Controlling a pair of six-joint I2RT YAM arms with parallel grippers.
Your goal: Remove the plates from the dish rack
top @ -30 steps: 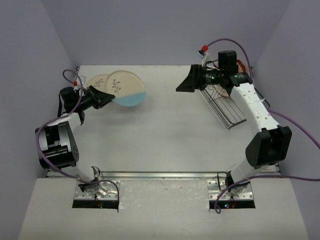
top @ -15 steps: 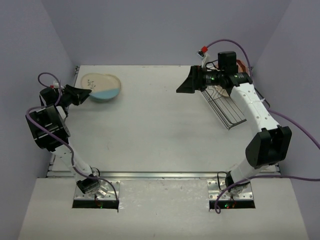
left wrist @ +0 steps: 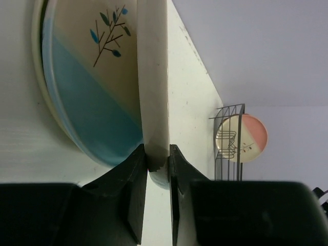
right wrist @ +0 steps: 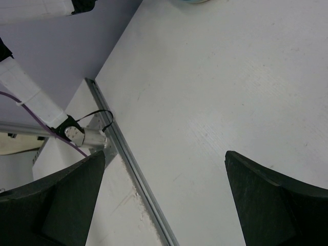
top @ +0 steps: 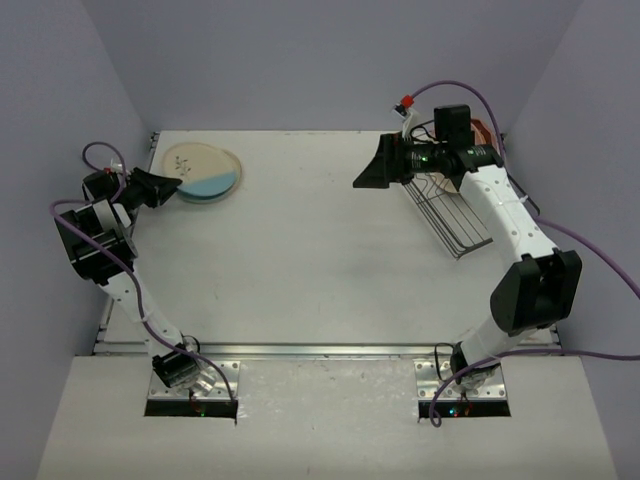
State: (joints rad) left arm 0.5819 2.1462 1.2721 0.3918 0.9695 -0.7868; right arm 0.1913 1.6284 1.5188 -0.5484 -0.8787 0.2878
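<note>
Robot lab test cell, white table (top: 320,270) boxed in by plain lavender walls (top: 330,60), two robot arms (top: 510,220) bolted to metal brackets (top: 500,385), purple cables (top: 455,84) trailing, dish rack (top: 455,225) and plates (top: 205,170) as props

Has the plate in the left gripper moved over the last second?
Yes. The plate shifted left toward the table's far-left corner, farther from the dish rack.

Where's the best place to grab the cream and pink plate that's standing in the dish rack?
The cream and pink plate stands on edge in the dish rack, with wires crossing the part nearest the table, so only its upper rim looks free. Probably best to grip that rim, coming straight down from above with the jaws straddling the thin edge, one finger on each face.
</note>
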